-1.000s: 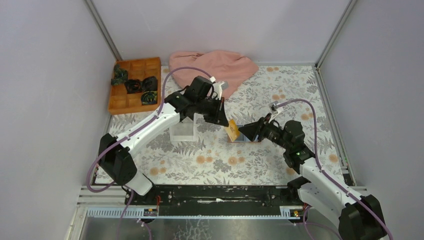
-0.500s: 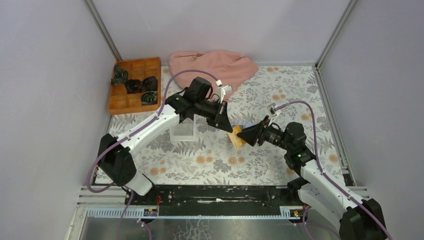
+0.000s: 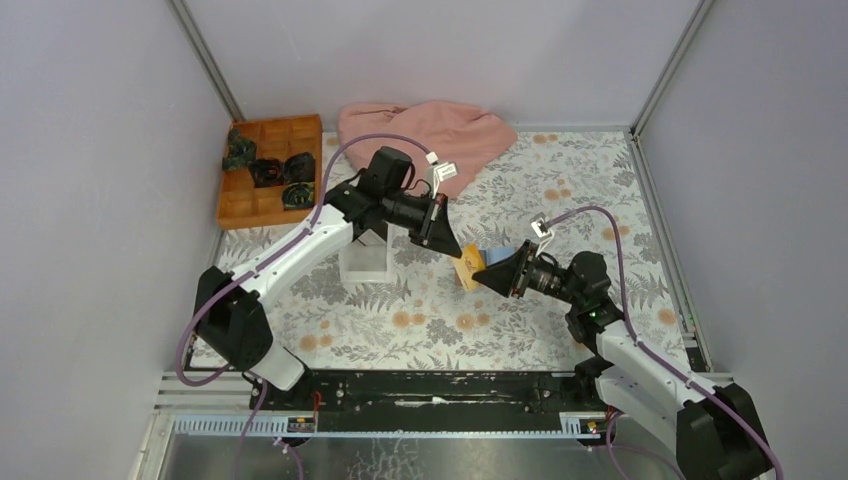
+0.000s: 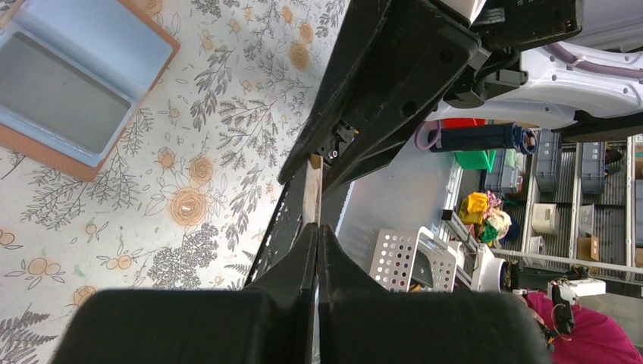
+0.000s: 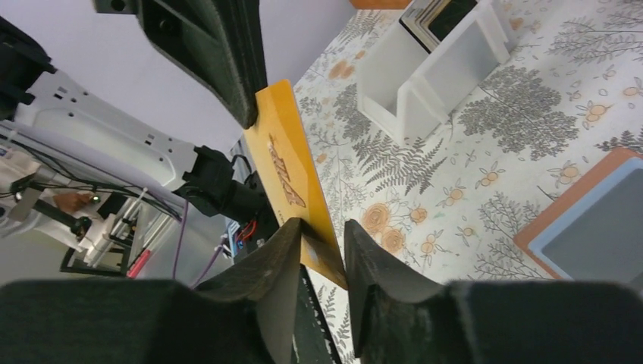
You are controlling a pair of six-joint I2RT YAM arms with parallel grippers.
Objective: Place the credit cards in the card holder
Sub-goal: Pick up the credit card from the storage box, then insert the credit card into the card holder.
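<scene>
Mid-air handover: left gripper [image 3: 446,242] is clamped on the top end of the orange card [image 5: 292,163]. Right gripper [image 5: 322,227] straddles its lower end, jaws nearly shut and not pinching yet. The holder [image 5: 588,227] lies open on the bench [image 3: 420,320] below; next, I'd say right clamps, then left lets go.
</scene>
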